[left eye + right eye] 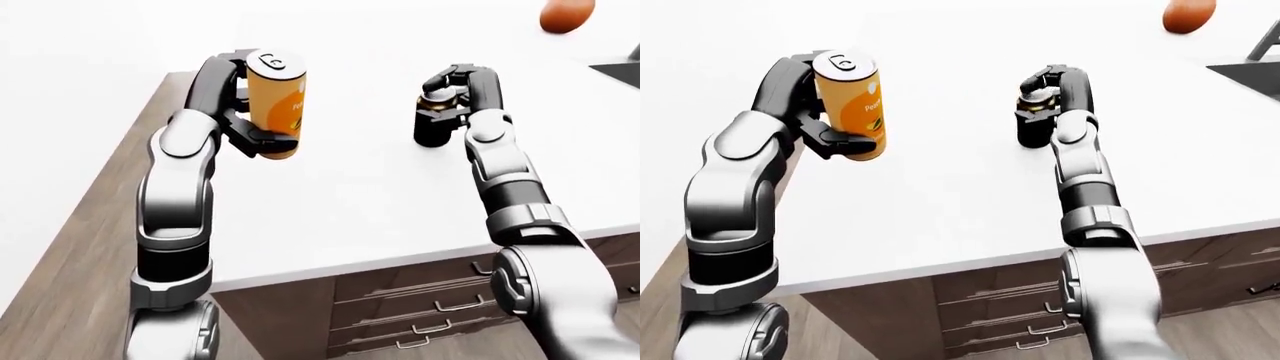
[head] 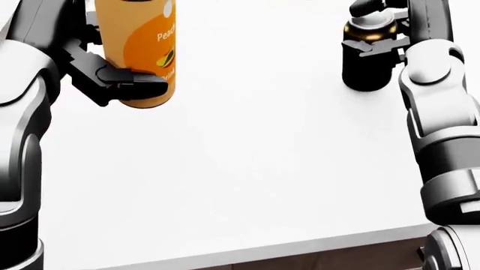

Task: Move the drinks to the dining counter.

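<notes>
orange drink can [image 1: 277, 101] stands upright in the left robot hand [image 1: 250, 133], whose dark fingers [image 2: 128, 84] wrap its lower part, holding it above the white bench [image 1: 340, 187]. dark bottle with a gold neck [image 1: 1035, 124] rests on the bench near the top of the views, the right robot hand [image 1: 447, 84] over its cap; whether those fingers grip it, i cannot tell. both eye views show wooden drawers [image 1: 420, 300], wood floor [image 1: 70, 255], an orange round object [image 1: 566, 15] and a dark sink edge [image 1: 1250, 71]; the head view shows only a strip of the drawers.

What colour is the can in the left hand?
Orange can, silver top, held by the left hand; right-eye view shows it best.
</notes>
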You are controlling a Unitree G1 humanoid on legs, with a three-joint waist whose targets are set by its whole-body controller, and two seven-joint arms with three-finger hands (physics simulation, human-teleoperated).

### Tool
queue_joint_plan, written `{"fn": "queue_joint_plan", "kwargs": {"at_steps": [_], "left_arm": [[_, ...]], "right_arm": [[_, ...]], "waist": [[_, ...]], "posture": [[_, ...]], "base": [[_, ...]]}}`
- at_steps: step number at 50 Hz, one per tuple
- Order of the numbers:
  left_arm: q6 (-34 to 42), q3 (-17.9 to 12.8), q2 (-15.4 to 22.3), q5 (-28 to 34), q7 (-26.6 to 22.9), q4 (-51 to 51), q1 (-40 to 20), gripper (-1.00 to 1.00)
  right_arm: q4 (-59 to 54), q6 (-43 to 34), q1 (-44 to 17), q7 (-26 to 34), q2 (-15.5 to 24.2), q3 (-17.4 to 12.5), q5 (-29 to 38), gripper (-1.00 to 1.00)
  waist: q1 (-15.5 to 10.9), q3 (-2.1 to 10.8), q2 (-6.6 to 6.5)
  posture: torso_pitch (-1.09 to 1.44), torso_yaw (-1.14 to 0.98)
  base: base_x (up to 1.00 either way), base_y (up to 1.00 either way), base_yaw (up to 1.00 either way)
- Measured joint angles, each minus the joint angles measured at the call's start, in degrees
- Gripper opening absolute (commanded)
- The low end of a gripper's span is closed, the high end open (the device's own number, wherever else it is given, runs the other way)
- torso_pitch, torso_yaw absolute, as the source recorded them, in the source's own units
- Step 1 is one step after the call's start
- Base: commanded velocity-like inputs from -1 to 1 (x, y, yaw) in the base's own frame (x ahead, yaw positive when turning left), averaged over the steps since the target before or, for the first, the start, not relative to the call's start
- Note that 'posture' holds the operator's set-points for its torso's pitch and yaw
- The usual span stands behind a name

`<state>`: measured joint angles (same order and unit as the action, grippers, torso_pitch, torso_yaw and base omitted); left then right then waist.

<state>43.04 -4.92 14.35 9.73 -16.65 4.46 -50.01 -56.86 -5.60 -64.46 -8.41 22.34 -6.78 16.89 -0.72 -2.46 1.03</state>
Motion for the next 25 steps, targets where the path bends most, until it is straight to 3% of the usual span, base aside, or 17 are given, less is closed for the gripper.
{"fn": "queue_joint_plan", "kwargs": {"at_steps": [9,10,12,15,16,25], "left_arm": [[-0.21,0.21,-0.04,0.01,0.06,-0.90,-0.98,-1.00],[-0.26,0.21,-0.05,0.02,0.07,-1.10,-1.17,-1.00],[-0.36,0.22,-0.09,0.03,0.13,-1.27,-1.35,-1.00],[-0.46,0.31,-0.14,0.05,0.16,-1.33,-1.39,-1.00],[-0.43,0.33,-0.14,0.06,0.15,-1.28,-1.36,-1.00],[1.01,-0.11,0.15,0.05,-0.51,1.30,-0.29,-1.00]], "right_arm": [[0.19,-0.55,0.13,-0.02,-0.11,-0.22,-0.47,0.03],[0.22,-0.59,0.13,-0.03,-0.14,-0.22,-0.56,0.22],[0.50,-0.55,0.13,-0.07,-0.19,-0.23,-0.76,0.39],[0.99,-0.46,-0.04,-0.08,-0.07,-0.30,-1.02,0.90],[1.20,-0.47,-0.07,-0.07,-0.03,-0.32,-1.09,0.96],[2.01,-0.77,0.67,0.24,0.06,-0.59,-1.96,1.00]], "waist": [[-0.12,-0.17,0.09],[-0.13,-0.17,0.11],[-0.14,-0.17,0.12],[-0.19,-0.14,0.16],[-0.20,-0.13,0.19],[-0.28,-0.09,0.41]], "posture": [[0.00,0.00],[0.00,0.00],[0.00,0.00],[0.00,0.00],[0.00,0.00],[0.00,0.00]], "base": [[0.00,0.00,0.00],[0.00,0.00,0.00],[0.00,0.00,0.00],[0.00,0.00,0.00],[0.00,0.00,0.00],[0.00,0.00,0.00]]}}
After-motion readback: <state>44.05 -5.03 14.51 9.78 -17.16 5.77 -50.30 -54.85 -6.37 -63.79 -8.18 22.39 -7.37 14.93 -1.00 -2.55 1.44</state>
